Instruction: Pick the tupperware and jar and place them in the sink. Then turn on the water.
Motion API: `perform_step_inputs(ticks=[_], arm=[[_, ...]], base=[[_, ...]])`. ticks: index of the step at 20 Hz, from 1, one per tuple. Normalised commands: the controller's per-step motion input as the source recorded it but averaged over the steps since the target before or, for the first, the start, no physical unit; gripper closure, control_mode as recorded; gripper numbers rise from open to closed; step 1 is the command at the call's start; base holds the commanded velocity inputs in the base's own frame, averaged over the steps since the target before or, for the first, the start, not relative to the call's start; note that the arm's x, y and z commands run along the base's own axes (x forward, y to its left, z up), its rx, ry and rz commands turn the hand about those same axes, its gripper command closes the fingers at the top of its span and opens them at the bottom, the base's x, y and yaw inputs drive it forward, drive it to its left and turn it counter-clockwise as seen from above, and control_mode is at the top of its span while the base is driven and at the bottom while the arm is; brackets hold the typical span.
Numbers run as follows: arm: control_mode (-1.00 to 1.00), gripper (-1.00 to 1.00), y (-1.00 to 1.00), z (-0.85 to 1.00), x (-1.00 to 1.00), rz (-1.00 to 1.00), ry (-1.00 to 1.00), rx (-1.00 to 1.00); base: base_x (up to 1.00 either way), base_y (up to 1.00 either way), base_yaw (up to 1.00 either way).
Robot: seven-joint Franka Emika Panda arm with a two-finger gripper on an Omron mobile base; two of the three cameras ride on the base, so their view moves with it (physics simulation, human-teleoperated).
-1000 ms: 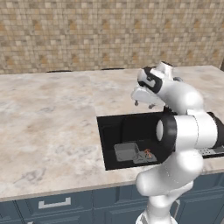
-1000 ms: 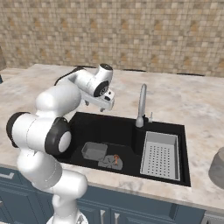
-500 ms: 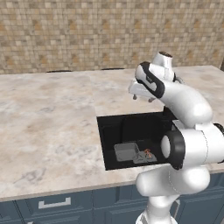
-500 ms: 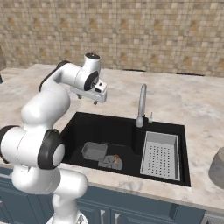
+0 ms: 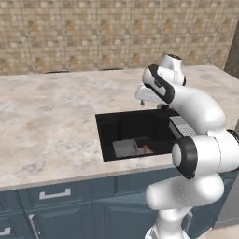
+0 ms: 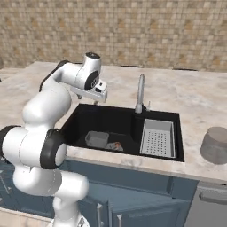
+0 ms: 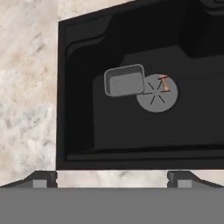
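Left base view
- Table (image 5: 51, 116): a marbled stone top is seen running below a tiled wall (image 5: 93, 32).
- Sink (image 5: 108, 133): a black basin is sunk into the table, partly covered by the white arm (image 5: 196, 107).
- Tupperware (image 5: 124, 148): a small grey box is seen lying on the sink floor, near the front wall.
- Fingers (image 5: 143, 103): held high above the front left part of the sink, nothing between them; the gap cannot be judged from this side.

Right base view
- Fingers (image 6: 95, 101): pointed down high over the front left part of the sink (image 6: 179, 133), well apart from the tupperware (image 6: 96, 139).
- Tupperware: rests upright on the sink floor, left of the middle, with a small orange-marked spot just beside it.
- Strainer tray (image 6: 157, 137): a grey perforated insert is set in the right part of the sink.
- Tap (image 6: 140, 93): a silver spout stands behind the sink, between basin and wall.
- Grey pot (image 6: 215, 145): set on the table, to the right of the sink.

Hand view
- Fingers (image 7: 112, 178): the two tips are seen spread wide apart, empty.
- Tupperware (image 7: 124, 81): seen from above on the sink (image 7: 78, 131) floor, open side up, touching the round grey drain (image 7: 157, 94).
- Jar: cannot be made out.
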Motion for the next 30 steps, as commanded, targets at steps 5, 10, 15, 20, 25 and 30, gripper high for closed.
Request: perform_step_inputs(ticks=[5,10,15,20,25,30], arm=[[1.00,-1.00,0.00,0.00,0.00,0.00,0.00,0.00],[1.00,-1.00,0.00,0.00,0.00,0.00,0.00,0.00],[1.00,-1.00,0.00,0.00,0.00,0.00,0.00,0.00],[1.00,-1.00,0.00,0.00,0.00,0.00,0.00,0.00],[1.00,-1.00,0.00,0.00,0.00,0.00,0.00,0.00],[1.00,-1.00,0.00,0.00,0.00,0.00,0.00,0.00]], base=[[-0.62,-0.56,-0.25],[-0.15,-0.96,-0.21],[0.00,-0.64,-0.05],[0.06,-0.08,0.00],[0.32,-0.01,0.11],[0.32,-0.22,0.17]])
